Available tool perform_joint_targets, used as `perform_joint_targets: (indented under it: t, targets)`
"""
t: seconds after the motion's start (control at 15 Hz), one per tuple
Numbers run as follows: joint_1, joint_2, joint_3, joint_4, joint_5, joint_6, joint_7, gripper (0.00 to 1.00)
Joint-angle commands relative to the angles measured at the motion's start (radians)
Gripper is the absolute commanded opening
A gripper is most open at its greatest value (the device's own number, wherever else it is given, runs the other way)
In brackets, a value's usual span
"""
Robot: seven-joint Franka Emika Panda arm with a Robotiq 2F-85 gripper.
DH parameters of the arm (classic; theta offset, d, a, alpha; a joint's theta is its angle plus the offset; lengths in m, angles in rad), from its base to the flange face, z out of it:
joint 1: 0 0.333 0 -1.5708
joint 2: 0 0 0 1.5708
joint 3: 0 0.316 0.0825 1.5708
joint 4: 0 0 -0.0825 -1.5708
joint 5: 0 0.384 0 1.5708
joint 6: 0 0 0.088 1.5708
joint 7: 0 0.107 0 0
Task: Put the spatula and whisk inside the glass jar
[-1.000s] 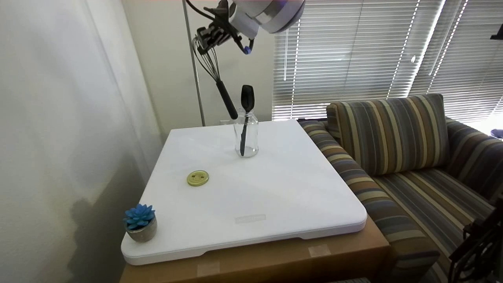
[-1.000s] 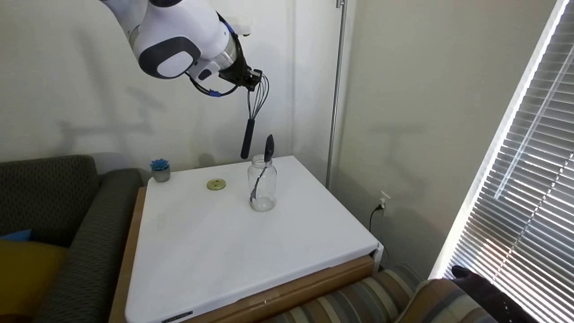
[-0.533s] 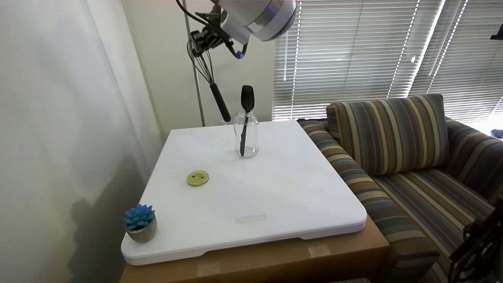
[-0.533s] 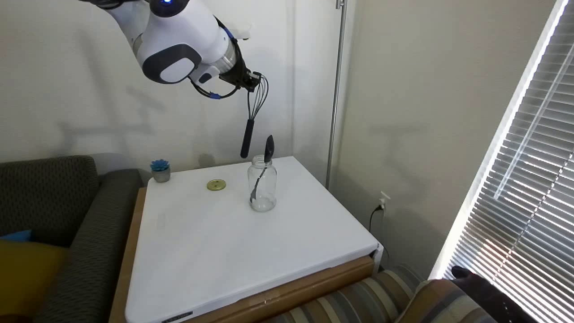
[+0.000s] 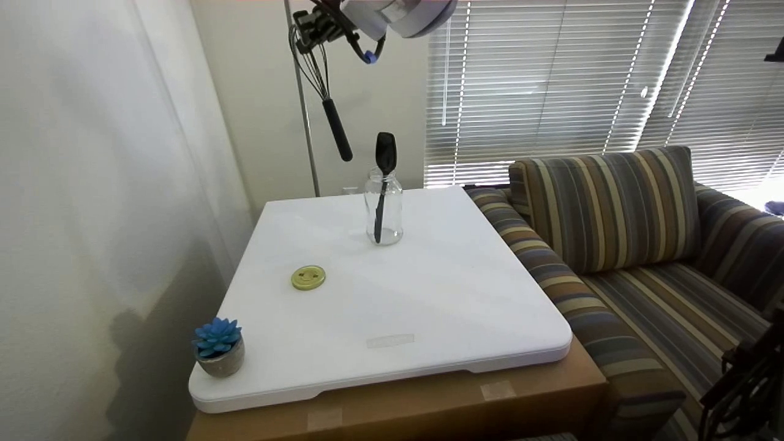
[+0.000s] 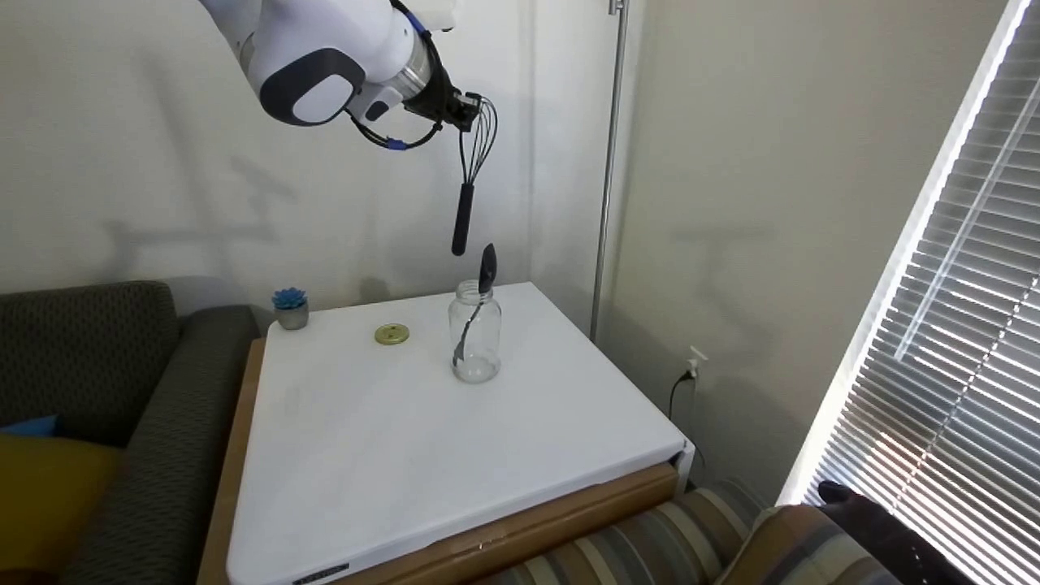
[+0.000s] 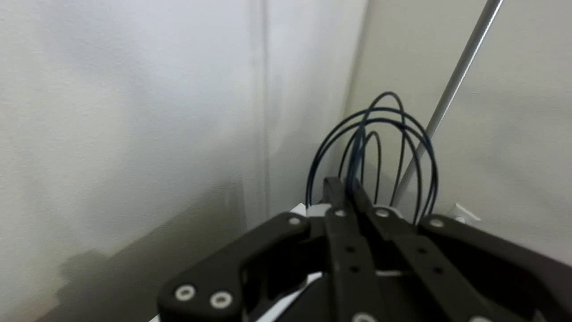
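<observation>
The whisk (image 5: pixel 337 130) hangs handle-down in the air, tilted a little, with my gripper (image 5: pixel 304 46) shut on the wires of its head. In the wrist view a whisk wire (image 7: pixel 356 156) runs between the fingertips, and the loops spread around them. The clear glass jar (image 6: pixel 475 374) stands upright on the table. Inside it leans the black spatula (image 6: pixel 487 270), its oval head sticking out above the rim. In both exterior views the tip of the whisk handle is higher than the jar's mouth; in an exterior view it lies left of it. Whisk and jar are apart.
A gold lid (image 5: pixel 308 277) lies flat on the white table (image 5: pixel 429 294). A potted blue succulent (image 5: pixel 218 346) sits at a table corner. A metal pole (image 6: pixel 611 162) and walls rise behind the table; a striped armchair (image 5: pixel 600 208) stands beside it.
My gripper has risen with the whisk after first shifting slightly sideways, so the handle tip is now farther above the jar. The jar and spatula have stayed put.
</observation>
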Motion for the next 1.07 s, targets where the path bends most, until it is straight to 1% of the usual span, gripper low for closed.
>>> perform_joint_targets:
  t: [0.0,0.2,0.4,0.6,0.73,0.87,0.93,1.0]
  targets:
    - [0.022,-0.017,-0.042,-0.019,-0.008,0.028,-0.002,0.01]
    - [0.054,-0.020,-0.098,-0.031,-0.005,0.035,0.009,0.01]
    - [0.099,-0.024,-0.173,-0.047,0.003,0.029,0.028,0.01]
    - [0.166,-0.028,-0.279,-0.075,0.011,0.014,0.072,0.01]
    - [0.231,-0.031,-0.378,-0.108,0.022,-0.005,0.130,0.01]
    - [0.288,-0.027,-0.459,-0.129,0.026,-0.031,0.190,0.01]
    - [0.314,-0.023,-0.496,-0.138,0.027,-0.043,0.223,0.01]
    - [0.330,-0.020,-0.517,-0.138,0.022,-0.058,0.248,0.01]
